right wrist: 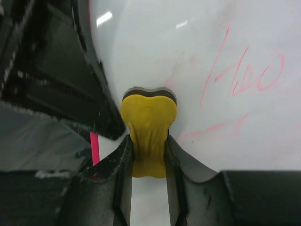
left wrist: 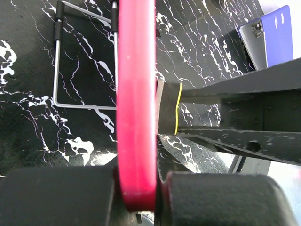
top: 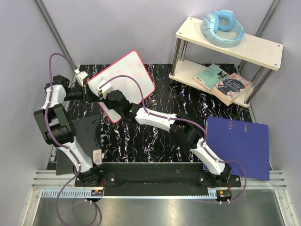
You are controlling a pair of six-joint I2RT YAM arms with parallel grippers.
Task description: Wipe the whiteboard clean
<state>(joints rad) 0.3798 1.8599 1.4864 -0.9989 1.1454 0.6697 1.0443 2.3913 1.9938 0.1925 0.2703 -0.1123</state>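
Observation:
The whiteboard (top: 131,75), white with a red-pink rim, is tilted up off the black marbled table at the back left. My left gripper (top: 87,89) is shut on its left edge; in the left wrist view the red rim (left wrist: 136,103) runs between the two dark fingers. My right gripper (top: 106,90) is shut on a yellow eraser (right wrist: 148,127) and presses it against the white face near the left edge. Red marker scribbles (right wrist: 244,77) show on the board (right wrist: 188,47) to the right of the eraser.
A blue folder (top: 237,143) lies at the right. A black flat panel (top: 77,141) lies at the front left. A two-tier shelf (top: 225,52) at the back right holds light blue headphones (top: 222,27) and books (top: 223,81). A wire stand (left wrist: 80,61) sits behind the board.

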